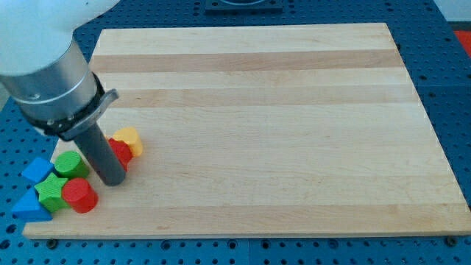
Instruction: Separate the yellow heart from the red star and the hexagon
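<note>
The yellow heart (130,139) lies near the board's left edge, touching the red star (120,152) just below and left of it. The green cylinder (68,164) sits further left. My rod comes down between the red star and the green cylinder; my tip (112,180) rests on the board just below the red star and to the right of the cylinder. The rod hides part of the red star.
A red cylinder (79,196), a green star (51,190), a blue block (36,171) and a blue triangle (31,207) cluster at the bottom left corner of the wooden board (257,125). Blue pegboard surrounds the board.
</note>
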